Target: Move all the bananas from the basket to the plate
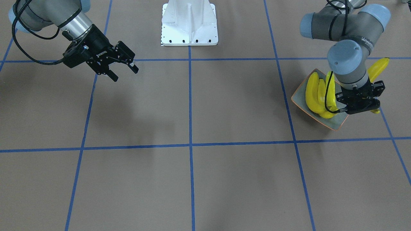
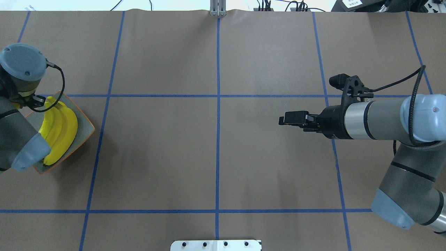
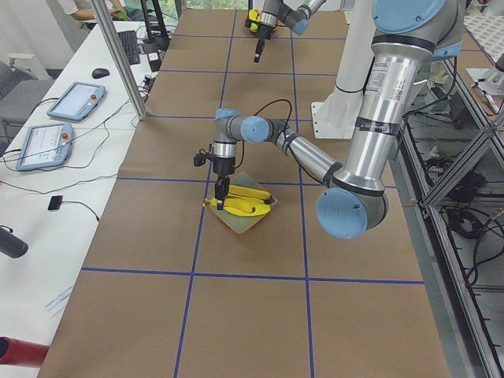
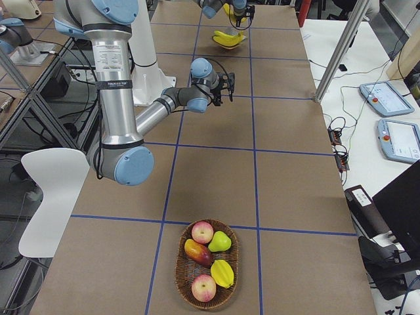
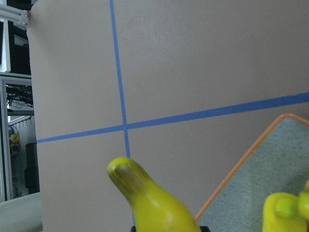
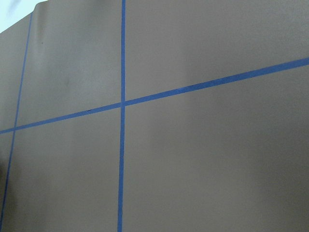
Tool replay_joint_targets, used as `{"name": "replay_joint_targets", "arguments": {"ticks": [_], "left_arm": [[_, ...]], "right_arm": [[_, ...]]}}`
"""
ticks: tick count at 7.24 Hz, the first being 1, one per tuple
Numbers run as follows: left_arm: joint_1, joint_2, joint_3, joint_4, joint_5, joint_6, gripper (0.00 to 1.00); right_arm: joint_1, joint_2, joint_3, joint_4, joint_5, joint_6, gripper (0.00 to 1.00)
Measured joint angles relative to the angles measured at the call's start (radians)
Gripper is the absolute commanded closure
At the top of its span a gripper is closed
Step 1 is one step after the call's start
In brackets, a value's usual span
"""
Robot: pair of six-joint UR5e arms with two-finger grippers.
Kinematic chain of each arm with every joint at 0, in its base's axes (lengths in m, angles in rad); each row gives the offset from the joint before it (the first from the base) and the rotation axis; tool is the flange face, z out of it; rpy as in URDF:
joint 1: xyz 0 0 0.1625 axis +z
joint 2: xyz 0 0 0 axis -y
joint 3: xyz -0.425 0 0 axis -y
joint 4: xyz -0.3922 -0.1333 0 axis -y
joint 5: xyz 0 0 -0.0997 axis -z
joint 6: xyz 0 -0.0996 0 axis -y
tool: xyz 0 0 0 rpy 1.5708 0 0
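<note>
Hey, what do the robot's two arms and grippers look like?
The left arm and right arm are silver-grey tubes with rounded joints capped in pale blue. A black cable loops along each forearm to the wrist. The right gripper is black, two-fingered, with white lettering; the left gripper is black too.

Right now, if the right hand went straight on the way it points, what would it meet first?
Probably the bare table: the right hand points across it, seemingly tilted down, nothing standing between; the plate lies far beyond.
</note>
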Motion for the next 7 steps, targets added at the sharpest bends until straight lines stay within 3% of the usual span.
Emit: {"name": "replay_joint_targets", "arguments": {"ticks": [7], "left_arm": [[-0.001,0.001,0.066,-0.067,-0.055,-0.399,1.0]], "right_arm": [[-0.001,0.009,0.003,0.005,-0.023,0.002,0.0]]}}
